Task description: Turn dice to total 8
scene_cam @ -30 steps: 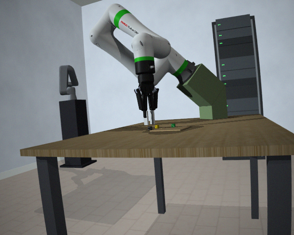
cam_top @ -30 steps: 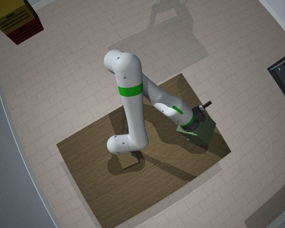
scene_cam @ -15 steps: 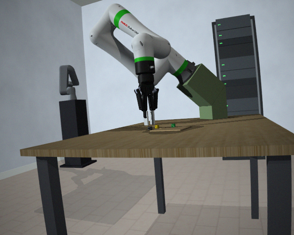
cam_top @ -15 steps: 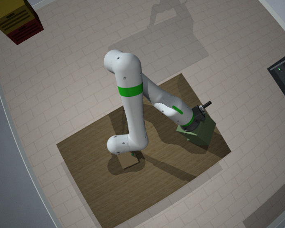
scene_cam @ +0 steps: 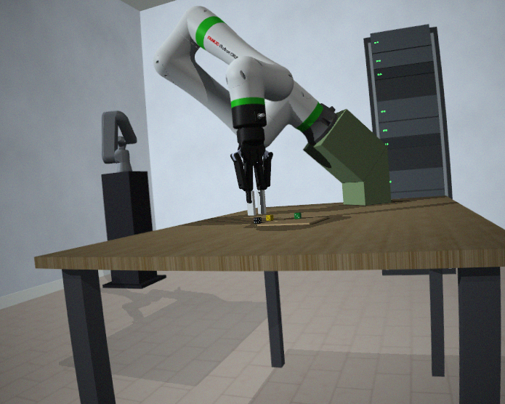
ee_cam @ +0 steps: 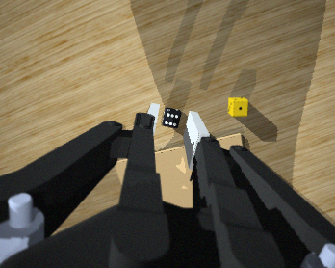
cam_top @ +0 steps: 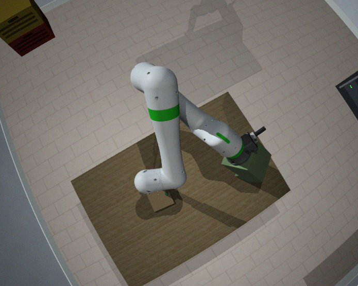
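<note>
Dice lie near the middle of the wooden bench [scene_cam: 374, 243]: the black die [ee_cam: 171, 118], six pips up, sits on bare wood just off the mat's [ee_cam: 174, 174] edge, seen between the white fingertips. The gripper [ee_cam: 173, 120] hangs above it, fingers spread a little wider than the die and pinching nothing. A yellow die [ee_cam: 237, 106] also rests on wood beside the mat. A green die [scene_cam: 296, 214] sits toward the far edge; whether on the mat cannot be told. Beyond stand a server rack [scene_cam: 407, 108] and tiled floor [scene_cam: 227, 347].
</note>
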